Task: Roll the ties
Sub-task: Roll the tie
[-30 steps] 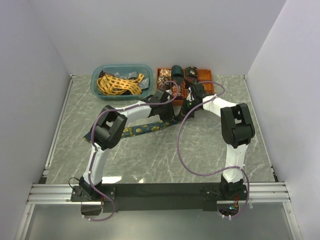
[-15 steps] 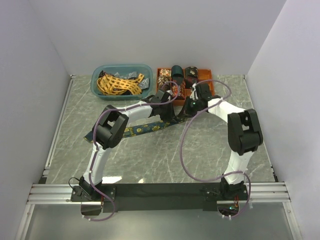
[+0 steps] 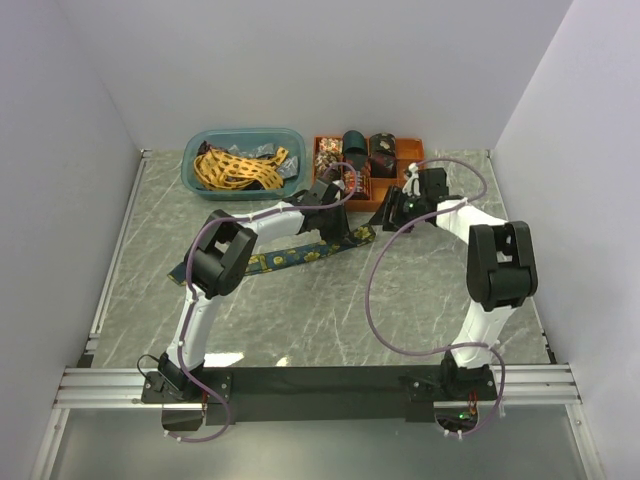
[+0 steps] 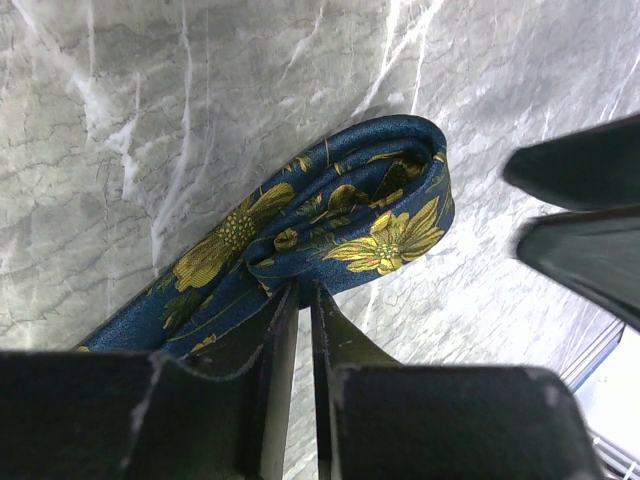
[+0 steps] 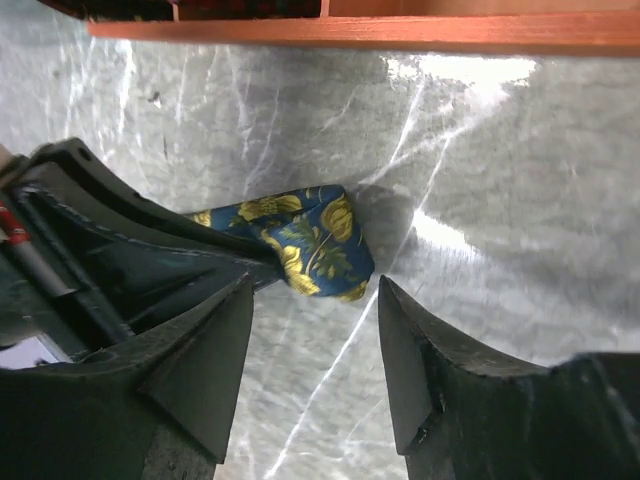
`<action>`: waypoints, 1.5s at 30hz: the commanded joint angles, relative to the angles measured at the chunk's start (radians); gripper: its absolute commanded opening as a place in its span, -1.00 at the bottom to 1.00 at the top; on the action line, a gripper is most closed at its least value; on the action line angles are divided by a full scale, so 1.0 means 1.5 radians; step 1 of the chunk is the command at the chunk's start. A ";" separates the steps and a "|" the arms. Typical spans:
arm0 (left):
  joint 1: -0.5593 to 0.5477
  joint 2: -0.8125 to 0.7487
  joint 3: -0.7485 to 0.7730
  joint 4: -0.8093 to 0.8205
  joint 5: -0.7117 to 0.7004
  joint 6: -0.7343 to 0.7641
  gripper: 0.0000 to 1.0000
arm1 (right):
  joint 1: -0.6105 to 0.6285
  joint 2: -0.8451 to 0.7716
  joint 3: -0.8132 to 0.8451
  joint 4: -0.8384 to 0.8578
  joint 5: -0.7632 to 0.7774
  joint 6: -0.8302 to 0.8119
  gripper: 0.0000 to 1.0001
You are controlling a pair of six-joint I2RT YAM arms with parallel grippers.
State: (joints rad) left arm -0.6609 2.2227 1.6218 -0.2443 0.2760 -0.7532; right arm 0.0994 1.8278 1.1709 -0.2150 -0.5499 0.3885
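Note:
A navy tie [image 3: 290,257] with gold flowers lies slantwise across the marble table. Its right end is folded over into a loop [image 4: 375,205]. My left gripper [image 3: 343,230] is shut on the fabric at the base of that loop, the jaws [image 4: 303,292] nearly together. Just right of the loop [image 5: 318,240] my right gripper [image 3: 394,212] stands open and holds nothing; the table shows between its fingertips [image 5: 315,292]. A yellow lattice tie [image 3: 235,167] lies heaped in the bin.
A teal bin [image 3: 195,180] stands at the back left. An orange compartment tray [image 3: 395,185] beside it holds rolled ties [image 3: 355,140]; its front edge [image 5: 400,30] is close beyond my right gripper. Purple cables [image 3: 370,300] loop off both arms.
My right gripper has opened, let go of the tie's folded end and drawn back to the right. The left gripper keeps its pinch in the same place.

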 commanded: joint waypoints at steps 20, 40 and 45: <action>0.008 0.011 0.007 0.004 0.009 0.004 -0.65 | 0.011 0.150 0.052 0.049 -0.196 -0.070 0.21; 0.016 -0.061 -0.067 0.014 0.002 0.004 -0.43 | 0.032 0.150 0.045 0.063 -0.197 -0.075 -1.00; 0.043 -0.119 -0.109 -0.001 -0.014 0.011 -0.12 | 0.033 0.106 0.041 -0.001 -0.114 -0.111 -1.00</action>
State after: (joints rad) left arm -0.6331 2.1357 1.4948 -0.2146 0.2874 -0.7509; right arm 0.1410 2.0594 1.2289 -0.1493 -0.8181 0.2756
